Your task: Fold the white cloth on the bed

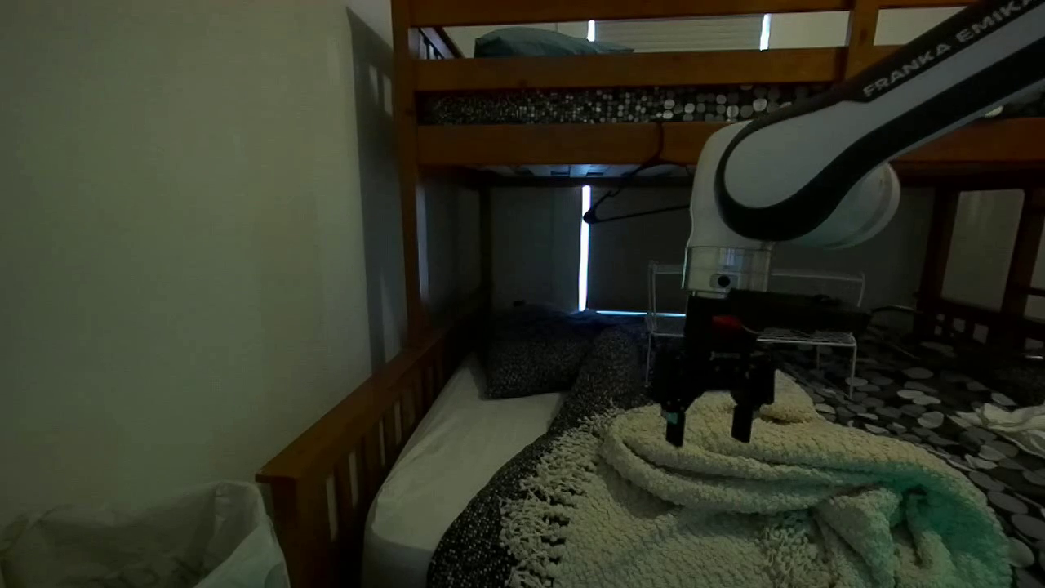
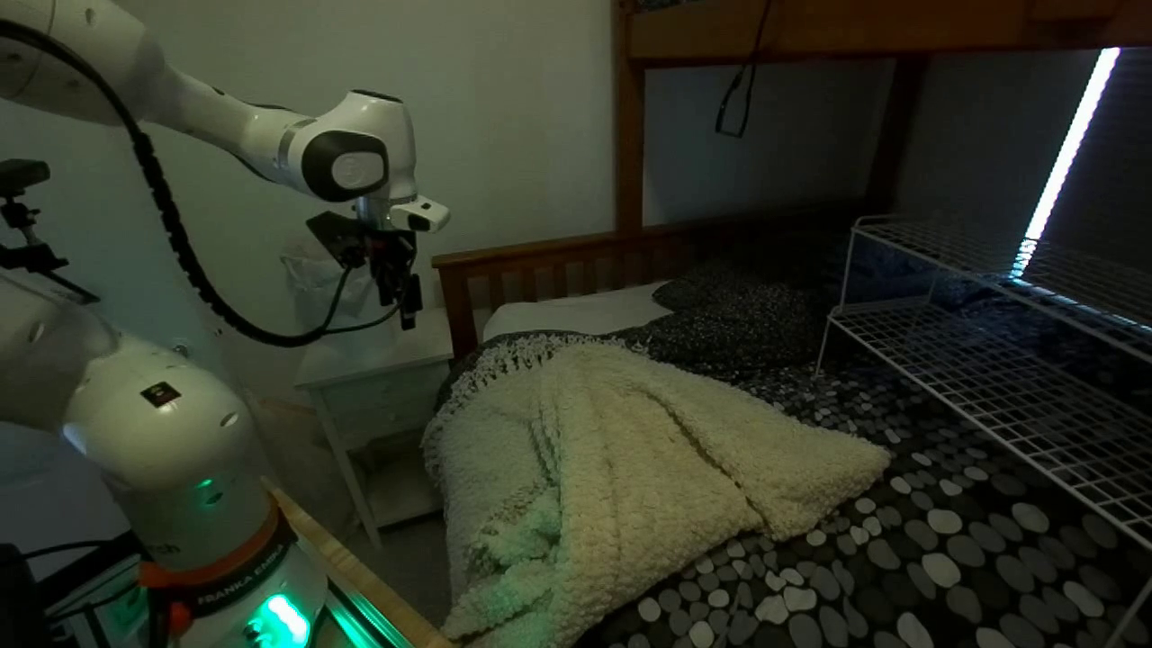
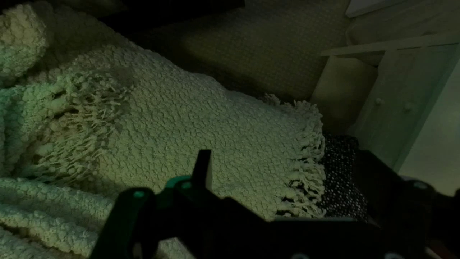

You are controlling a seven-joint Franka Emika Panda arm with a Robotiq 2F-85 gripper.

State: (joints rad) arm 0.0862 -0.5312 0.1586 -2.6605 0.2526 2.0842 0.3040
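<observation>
A white cloth (image 2: 621, 459), likely soft, limp and bulky, is draped rumpled along the robot-side edge of the bed (image 2: 855, 576), best pinched behind its fringe (image 3: 309, 173), as the tool (image 1: 709, 433) is held above, its two fingers (image 1: 743, 420) apart.

In an exterior view, the bottom edge crops the nubbly cream-white fringed cloth (image 1: 735, 506), the black two-fingered gripper (image 1: 708, 440) hides some of it, and a crumpled white item (image 1: 1016, 420) (what, I cannot tell) runs off at right. In an exterior view, the right edge trims the white wire-mesh shelf (image 2: 981, 387).
</observation>
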